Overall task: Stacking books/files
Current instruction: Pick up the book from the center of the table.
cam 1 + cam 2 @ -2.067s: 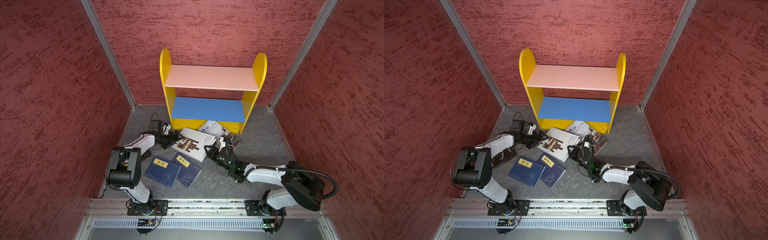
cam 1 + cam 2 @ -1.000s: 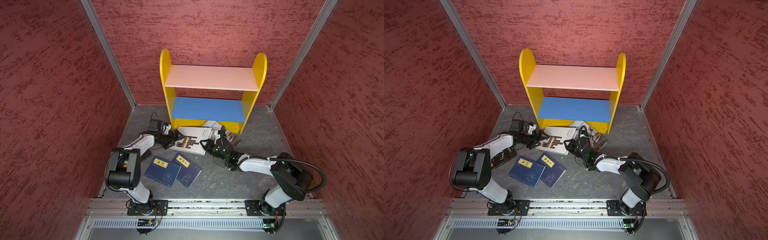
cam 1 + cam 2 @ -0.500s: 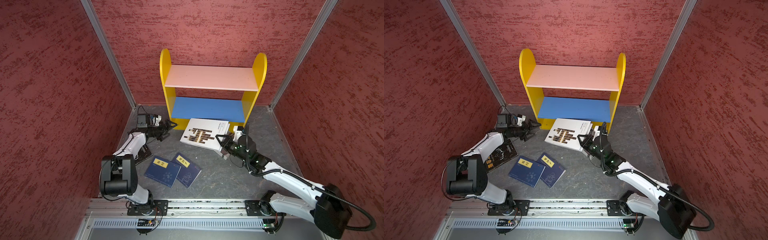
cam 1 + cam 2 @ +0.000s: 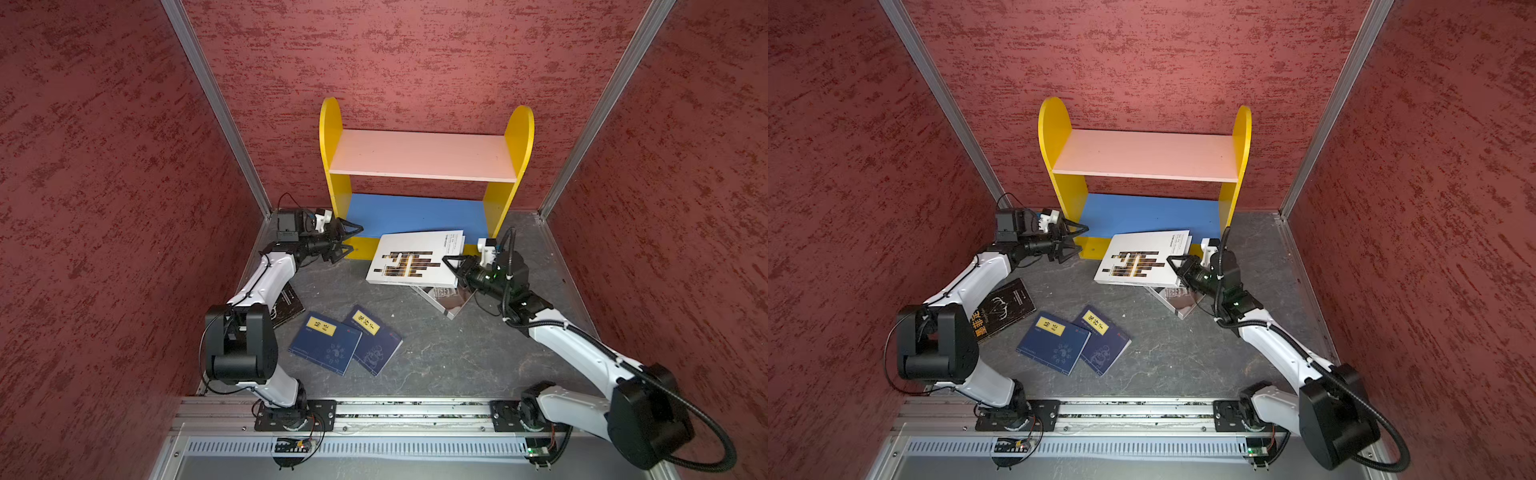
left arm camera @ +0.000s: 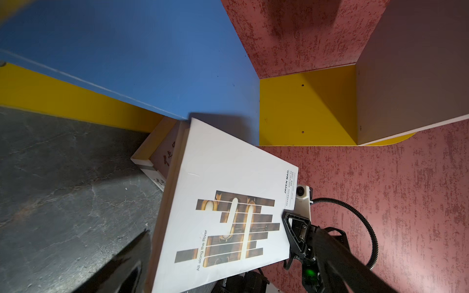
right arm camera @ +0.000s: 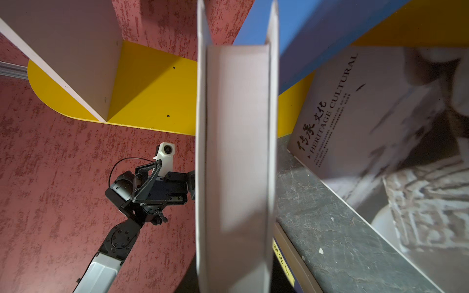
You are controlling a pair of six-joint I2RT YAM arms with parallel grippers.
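The right claw [image 4: 453, 272], clamped on the white book [image 4: 409, 257], has raised it toward the blue shelf [image 4: 415, 212] for placing; the left claw [image 4: 356, 240] has withdrawn, spread apart.

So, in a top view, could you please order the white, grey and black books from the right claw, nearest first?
1. white book, in the right claw.
2. grey book, just beneath it.
3. black book, far off, robot's left.

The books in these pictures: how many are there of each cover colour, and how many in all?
Navy books: 2
Black book: 1
White book: 1
Grey book: 1
Total: 5
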